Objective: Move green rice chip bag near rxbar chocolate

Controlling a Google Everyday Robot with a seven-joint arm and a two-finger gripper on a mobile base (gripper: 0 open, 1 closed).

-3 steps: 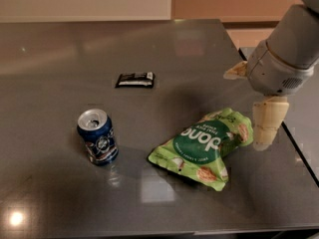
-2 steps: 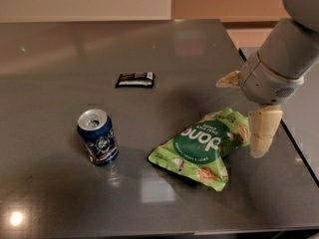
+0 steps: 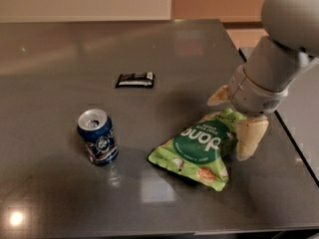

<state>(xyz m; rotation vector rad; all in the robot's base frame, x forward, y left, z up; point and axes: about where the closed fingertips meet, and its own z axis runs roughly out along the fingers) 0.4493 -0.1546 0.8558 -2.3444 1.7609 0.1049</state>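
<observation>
Grey glossy table [image 3: 60, 49], one camera view; green rice chip bag [image 3: 197, 151] lies flat at right-centre, crinkled, narrow end pointing up-right, wide end toward the front edge; the dark green circle on it carries large white lettering, upside down from here, reading roughly "dang"; the smaller white lines under it are not legible; round chip pictures sit along the bag's lower edge.

Rxbar chocolate [image 3: 135, 79] lies flat up-left of the bag, well apart from it; black wrapper, white print too small to read.

Blue soda can [image 3: 97, 143] stands upright left of the bag, near it but not touching; silver top visible, round emblem on the side, brand not readable.

Gripper [image 3: 228, 128] is at the bag's upper right end, hanging from the grey arm [image 3: 269, 68] that enters from the top right; cream fingers [image 3: 250, 136] are spread wide, one above-left of the bag's narrow end, the other off its right edge, the end sitting between them; nothing clamped; cannot tell whether either finger touches the bag.
</observation>
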